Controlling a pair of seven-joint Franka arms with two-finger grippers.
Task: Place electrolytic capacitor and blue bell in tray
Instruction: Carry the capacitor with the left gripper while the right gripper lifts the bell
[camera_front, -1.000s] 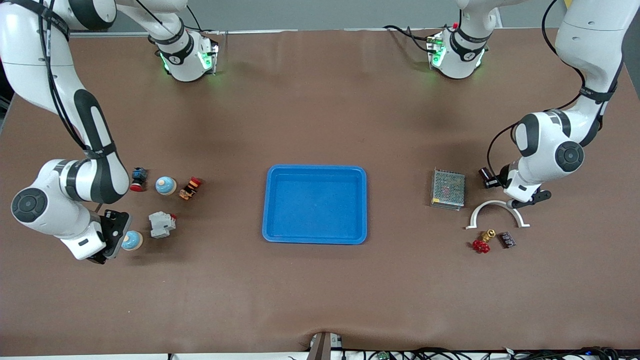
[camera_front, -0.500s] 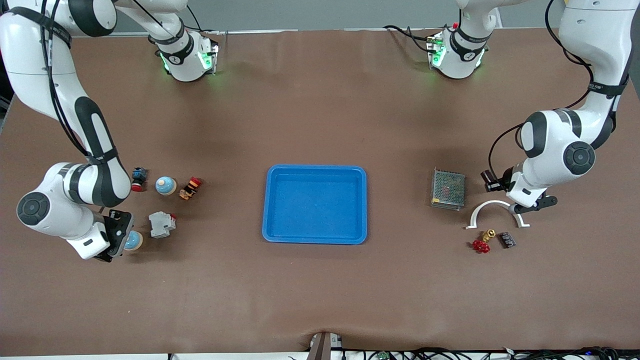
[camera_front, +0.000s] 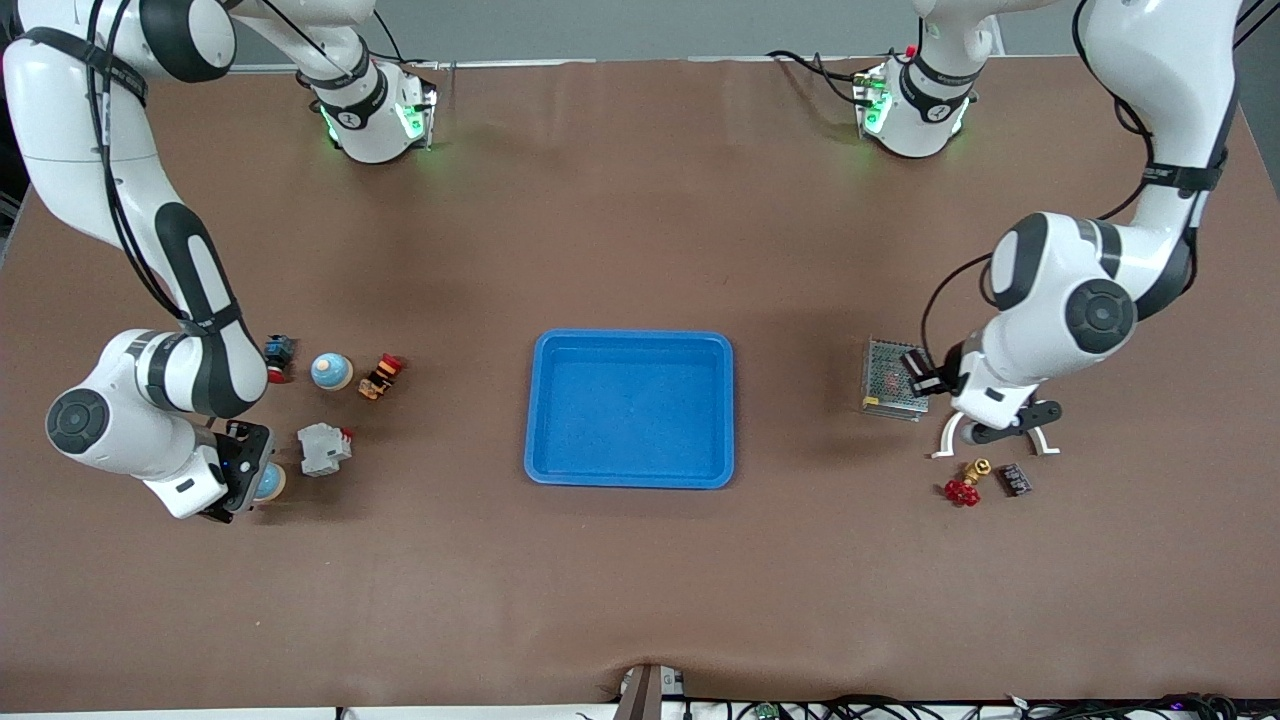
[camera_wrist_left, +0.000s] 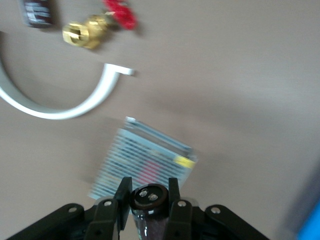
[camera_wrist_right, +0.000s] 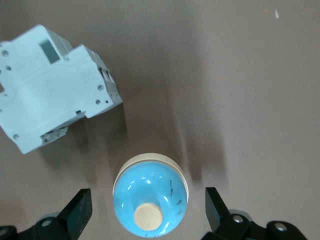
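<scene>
Left gripper (camera_wrist_left: 148, 206) is up in the air over the grey mesh box (camera_front: 895, 377), at the left arm's end of the table. Its fingers are clamped on the electrolytic capacitor (camera_wrist_left: 148, 200), a dark cylinder seen end-on in the left wrist view. On the table just nearer the front camera than the box: a white curved bracket (camera_wrist_left: 60, 102), a brass fitting with a red handle (camera_front: 964, 486) and a small dark chip (camera_front: 1015, 479).

Right gripper (camera_wrist_right: 149, 207) is low at the right arm's end, fingers spread wide on either side of a blue bell (camera_wrist_right: 150, 201), not touching it. The bell sits upright on the table, cream knob up. A grey breaker block (camera_front: 323, 448) is just beside it. A second blue bell (camera_front: 330, 371) stands farther from the front camera, between a blue-and-red button (camera_front: 277, 357) and an orange-and-red part (camera_front: 381, 376).

Tray (camera_front: 545, 400) is mid-table, well apart from both grippers.
</scene>
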